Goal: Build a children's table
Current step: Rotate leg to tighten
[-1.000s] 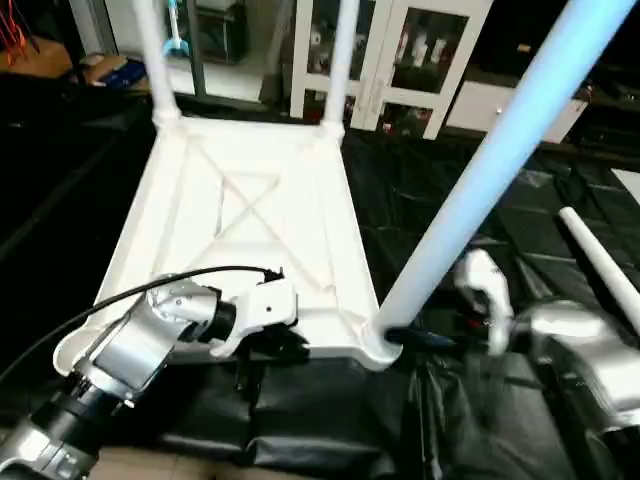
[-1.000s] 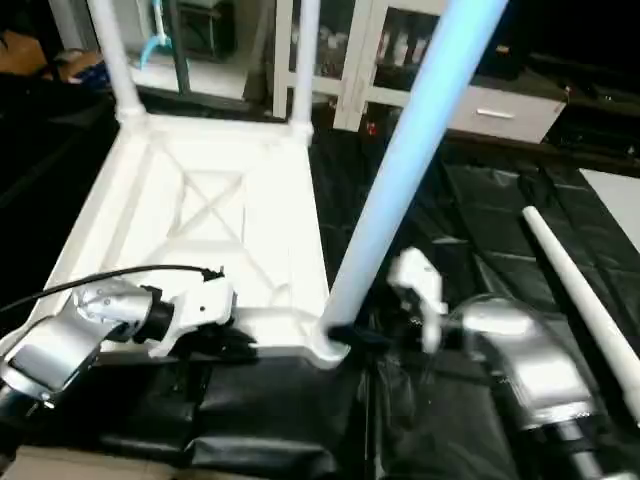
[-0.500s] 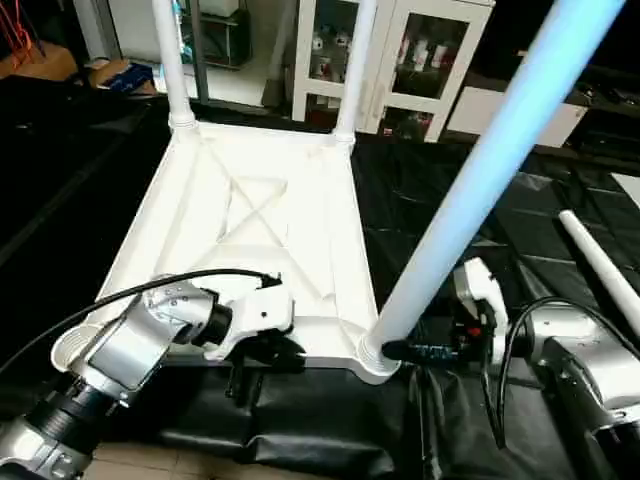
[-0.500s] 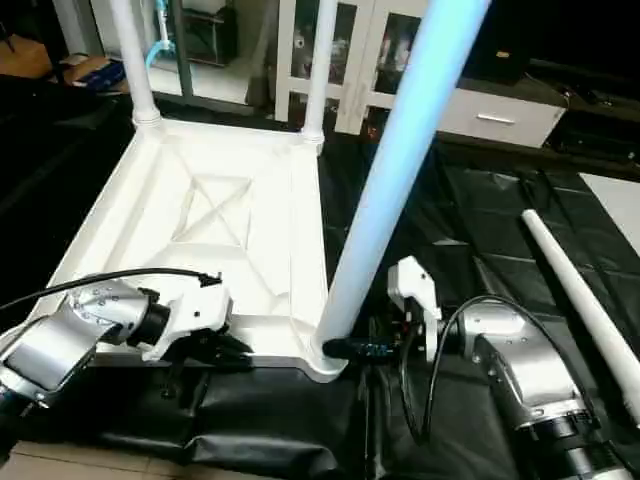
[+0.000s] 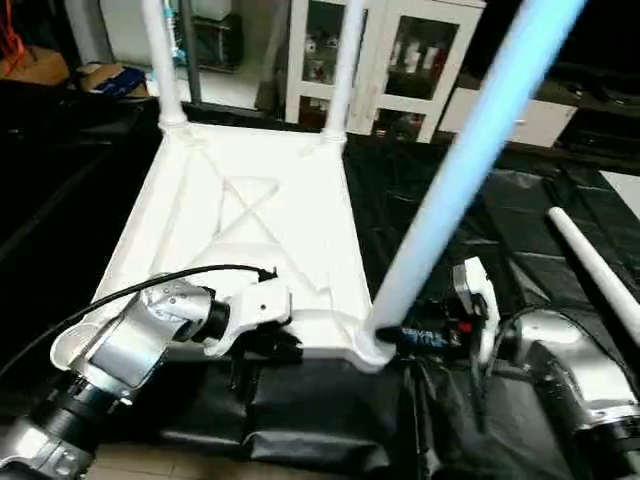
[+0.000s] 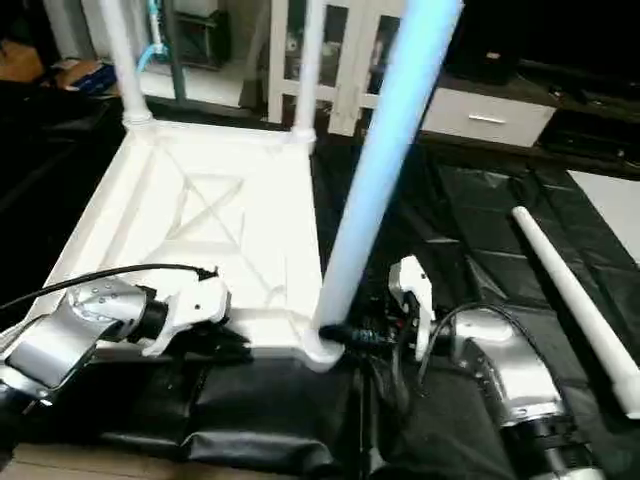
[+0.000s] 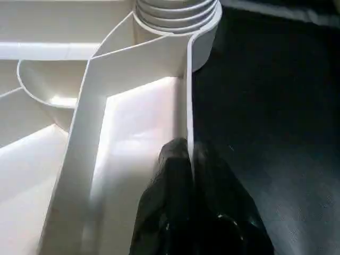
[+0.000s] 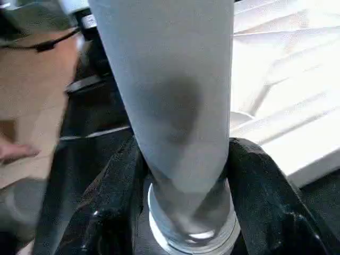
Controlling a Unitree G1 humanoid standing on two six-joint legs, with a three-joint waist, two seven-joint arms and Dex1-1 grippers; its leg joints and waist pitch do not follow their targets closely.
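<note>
Upside down on the black sheet-covered counter point(image 5: 520, 230): the white plastic square table top point(image 5: 250, 240), X-ribbed underside facing up. Rising from its two far corner sockets, two white tubular legs point(image 5: 158, 60). Standing in the near right corner socket point(image 5: 372, 348), a third long white tapered leg point(image 5: 450, 190), leaning up and away to the right. Lying loose near the counter's right edge, well apart from the top, a fourth white leg point(image 5: 590, 268).

At the top's near edge, between the two near corners, the left gripper point(image 5: 268, 345), black fingers point(image 7: 178, 186) pinched tight on the thin upright rim wall, one finger inside, one outside. At the near right corner, the right gripper point(image 6: 335, 335), black fingers point(image 8: 260, 180) set on either side of the third leg's base just above the socket, close against the tube; firm clamp or bare contact, cannot tell.
</note>
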